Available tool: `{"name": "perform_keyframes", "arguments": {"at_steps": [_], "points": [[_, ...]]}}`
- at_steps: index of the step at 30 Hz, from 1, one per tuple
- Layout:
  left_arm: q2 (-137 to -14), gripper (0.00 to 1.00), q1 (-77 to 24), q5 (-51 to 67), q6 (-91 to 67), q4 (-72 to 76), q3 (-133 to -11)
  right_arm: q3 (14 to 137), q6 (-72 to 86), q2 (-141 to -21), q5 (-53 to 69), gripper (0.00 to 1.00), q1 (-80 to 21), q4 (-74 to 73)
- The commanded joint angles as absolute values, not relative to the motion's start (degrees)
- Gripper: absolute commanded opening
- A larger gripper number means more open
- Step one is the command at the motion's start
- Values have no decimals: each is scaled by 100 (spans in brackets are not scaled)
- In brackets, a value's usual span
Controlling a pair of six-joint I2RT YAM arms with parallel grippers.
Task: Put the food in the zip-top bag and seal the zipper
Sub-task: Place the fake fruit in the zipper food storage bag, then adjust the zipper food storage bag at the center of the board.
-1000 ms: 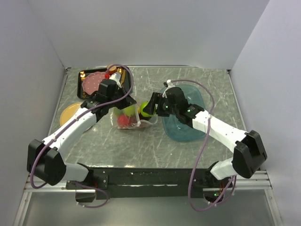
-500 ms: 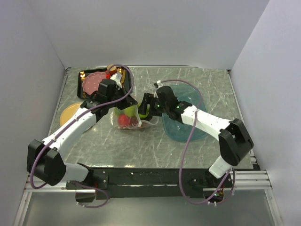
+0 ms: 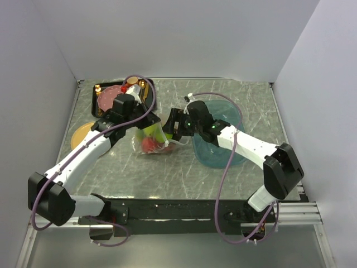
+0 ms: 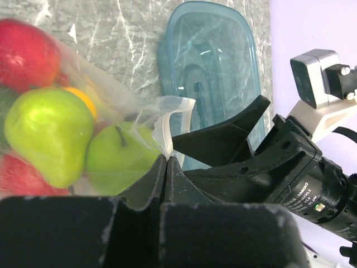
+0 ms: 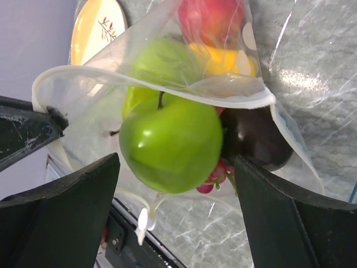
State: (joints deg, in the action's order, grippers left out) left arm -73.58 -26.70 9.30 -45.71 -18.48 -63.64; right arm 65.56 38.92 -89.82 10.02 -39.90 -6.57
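A grey, scratched marble-look table point(image 3: 184, 167) sits inside plain white walls point(image 3: 184, 33), with a black tray point(image 3: 96, 89) in the far left corner, a yellow plate point(image 3: 81, 134) at the left edge and a translucent teal tray point(image 3: 220, 153) right of centre. The zip-top bag point(image 3: 149, 139) lies near the middle of the table, just left of the teal tray, with its mouth turned toward the right arm. The left gripper point(image 3: 146, 121) reaches down to the bag's upper edge. In the left wrist view its fingers are pressed together on the zipper point(image 4: 165, 131), pinching the white strip and holding that side of the mouth up. The right gripper point(image 3: 170, 125) faces the bag's opening with its fingers point(image 5: 67, 206) spread wide, one on each side of the mouth and touching no fruit. Between them, in the open mouth, sits a green apple point(image 5: 170, 142), with clear gaps to both fingers. A dark brown ball point(image 5: 254, 137) is just beside it and a dark red bunch point(image 5: 212, 176) below. Deeper in the bag lie a green pear point(image 4: 47, 134), a yellow-orange ball point(image 5: 220, 58) and a red fruit point(image 5: 209, 17).
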Motion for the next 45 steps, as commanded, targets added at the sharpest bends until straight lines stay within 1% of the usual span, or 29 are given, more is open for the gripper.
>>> {"name": "perform_keyframes", "arguments": {"at_steps": [1,2,3,4,6,7,9,10,11,13,14,17,18,20,21,23,24,26,29,31,32,33,36,40,43,45], "points": [[-7110,1,-2663,730,-4509,-1749,-6556,6671,3849,-8632,722,78,-3955,-677],[-7102,1,-2654,703,-4491,-1766,-6565,6601,3858,-8553,660,66,-3964,-633],[-7093,1,-2663,651,-4474,-1801,-6592,6453,3867,-8465,590,59,-3955,-546],[-7093,1,-2663,607,-4465,-1863,-6609,6373,3876,-8333,580,44,-3955,-493],[-7058,1,-2663,589,-4447,-1872,-6609,6232,3841,-8262,703,29,-3955,-361],[-7049,1,-2654,598,-4456,-1846,-6583,6231,3832,-8288,755,19,-3955,-378],[-7023,1,-2663,668,-4500,-1784,-6566,6319,3814,-8402,958,8,-3946,-430],[-7022,1,-2663,703,-4526,-1749,-6522,6363,3797,-8576,1045,6,-3946,-431],[-7014,1,-2663,755,-4561,-1662,-6495,6407,3779,-8683,1281,6,-3955,-413],[-7057,1,-2663,791,-4588,-1635,-6451,6626,3788,-8972,1301,6,-3972,-562],[-7075,1,-2663,835,-4597,-1626,-6442,6653,3788,-9043,1527,6,-3973,-502],[-7110,1,-2663,896,-4614,-1591,-6399,6662,3850,-9281,1687,8,-3973,-335],[-7119,1,-2663,923,-4614,-1539,-6381,6662,3867,-9333,1879,11,-3981,-230],[-7163,1,-2663,958,-4597,-1547,-6346,6732,3858,-9448,1924,12,-3990,-263],[-7215,1,-2663,993,-4597,-1564,-6354,6767,3850,-9483,1977,15,-3982,-377],[-7268,1,-2663,1011,-4597,-1582,-6328,6698,3797,-9414,1785,19,-3973,-561],[-7269,1,-2663,1002,-4597,-1582,-6293,6619,3806,-9196,1410,24,-3973,-580],[-7260,1,-2663,1028,-4605,-1530,-6223,6278,3823,-8905,1179,33,-3859,-536],[-7286,1,-2663,1081,-4614,-1503,-6152,5882,3964,-8307,932,50,-3683,-501],[-7330,1,-2663,1229,-4597,-1503,-6135,5775,4008,-7981,731,55,-3648,-553],[-7365,1,-2663,1257,-4597,-1520,-6126,5731,4017,-7902,669,60,-3630,-641],[-7391,1,-2663,1309,-4588,-1512,-6082,5739,4043,-7823,564,62,-3621,-746],[-7392,1,-2663,1441,-4588,-1442,-5907,5801,4008,-7735,159,62,-3612,-1063],[-7435,1,-2672,1801,-4640,-1178,-5757,5967,3911,-8006,220,62,-3463,-1283],[-7427,1,-2689,1557,-4693,-1292,-5810,6178,3736,-8296,9,62,-3419,-1582],[-7278,2,-2689,1477,-4685,-1231,-5766,6222,3665,-8402,87,59,-3349,-1591]]}}
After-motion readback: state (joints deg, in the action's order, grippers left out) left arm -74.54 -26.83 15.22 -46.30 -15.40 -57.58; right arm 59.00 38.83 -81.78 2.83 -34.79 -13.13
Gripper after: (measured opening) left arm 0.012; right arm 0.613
